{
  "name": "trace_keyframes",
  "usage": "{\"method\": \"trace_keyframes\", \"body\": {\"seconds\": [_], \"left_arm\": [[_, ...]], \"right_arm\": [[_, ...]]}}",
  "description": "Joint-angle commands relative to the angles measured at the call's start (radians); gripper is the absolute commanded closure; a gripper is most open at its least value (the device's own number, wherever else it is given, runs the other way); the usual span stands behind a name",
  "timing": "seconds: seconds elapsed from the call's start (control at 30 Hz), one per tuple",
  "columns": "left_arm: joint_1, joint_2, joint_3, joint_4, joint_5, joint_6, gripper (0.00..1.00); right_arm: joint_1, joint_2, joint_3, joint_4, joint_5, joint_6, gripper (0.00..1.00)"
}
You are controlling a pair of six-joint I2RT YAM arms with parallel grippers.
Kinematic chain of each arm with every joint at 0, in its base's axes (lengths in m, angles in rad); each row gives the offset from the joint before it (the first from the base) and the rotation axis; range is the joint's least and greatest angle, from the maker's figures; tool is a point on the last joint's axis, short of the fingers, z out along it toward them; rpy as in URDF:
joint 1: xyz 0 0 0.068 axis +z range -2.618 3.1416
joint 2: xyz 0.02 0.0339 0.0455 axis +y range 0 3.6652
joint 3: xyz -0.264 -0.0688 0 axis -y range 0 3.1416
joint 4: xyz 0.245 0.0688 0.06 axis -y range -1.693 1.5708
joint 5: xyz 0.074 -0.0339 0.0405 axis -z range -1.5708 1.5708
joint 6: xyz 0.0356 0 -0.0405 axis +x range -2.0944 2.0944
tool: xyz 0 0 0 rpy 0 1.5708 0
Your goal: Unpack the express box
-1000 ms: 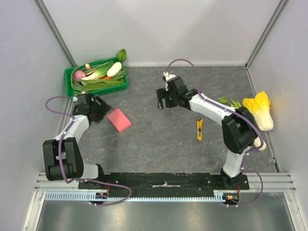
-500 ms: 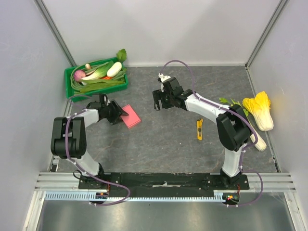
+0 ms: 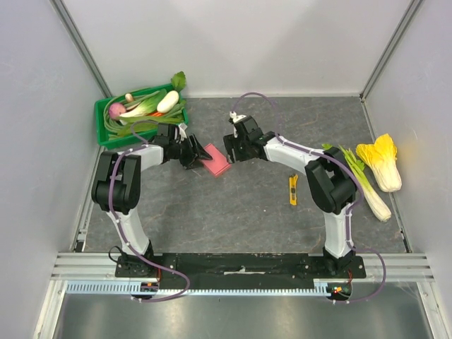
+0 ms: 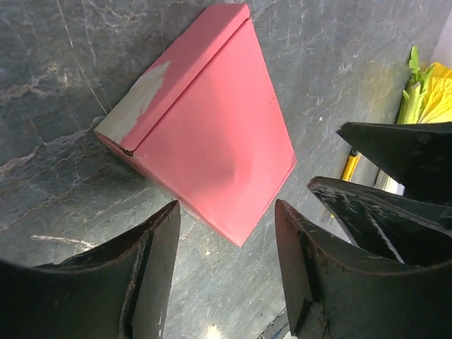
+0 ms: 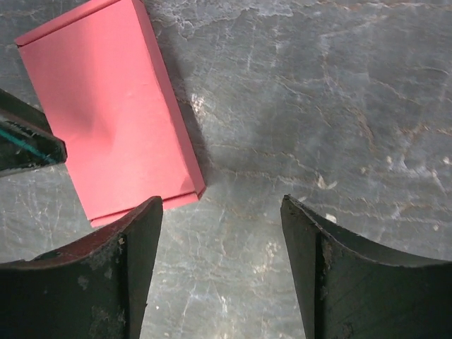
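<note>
One grey stone-patterned surface [image 3: 240, 212] carries one green plastic crate [image 3: 98, 116] at its far-left corner. One flat pink-red cardboard express box [image 3: 215, 161] lies mid-surface, towards the far edge, long axis slanting far-left to near-right. It sits between the left fingers [image 3: 198, 153] and right fingers [image 3: 231, 151], both spread and about equally near. One yellow utility knife [image 3: 293, 191] lies right of centre.

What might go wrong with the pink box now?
The left gripper and right gripper are both open and very close to the express box, so they might bump each other. The box lies flat on the table, so closing fingers might just shove it away instead of grabbing it.
</note>
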Motion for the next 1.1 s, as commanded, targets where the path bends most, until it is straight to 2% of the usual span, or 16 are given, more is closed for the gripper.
{"method": "trace_keyframes", "body": {"seconds": [0.0, 0.13, 0.33, 0.37, 0.5, 0.63, 0.73, 0.87, 1.07], "left_arm": [[0.000, -0.034, 0.031, -0.029, -0.055, 0.058, 0.36], [0.001, -0.052, 0.011, -0.063, -0.132, 0.067, 0.35], [0.003, -0.016, 0.023, -0.086, -0.152, 0.035, 0.42], [0.003, -0.019, 0.022, -0.083, -0.155, 0.035, 0.42], [0.003, -0.023, 0.017, -0.051, -0.126, 0.038, 0.41], [0.001, 0.010, 0.029, -0.042, -0.089, 0.023, 0.39], [0.001, 0.032, 0.025, -0.042, -0.072, 0.006, 0.39], [0.001, 0.029, 0.022, -0.019, -0.038, -0.006, 0.47], [0.000, -0.020, 0.012, 0.081, 0.046, -0.023, 0.54]], "right_arm": [[-0.002, 0.062, 0.094, 0.027, -0.065, -0.037, 0.25], [-0.002, 0.129, 0.158, 0.046, -0.122, -0.054, 0.24], [-0.002, 0.186, 0.185, 0.058, -0.181, -0.038, 0.27], [-0.002, 0.188, 0.182, 0.066, -0.189, -0.036, 0.29], [-0.002, 0.189, 0.154, 0.075, -0.227, -0.027, 0.51], [-0.002, 0.174, 0.123, 0.076, -0.283, 0.001, 0.61], [0.000, 0.148, 0.094, 0.078, -0.327, 0.019, 0.64], [-0.002, 0.132, 0.080, 0.075, -0.350, 0.035, 0.66], [-0.002, 0.140, 0.065, 0.067, -0.327, 0.051, 0.66]]}}
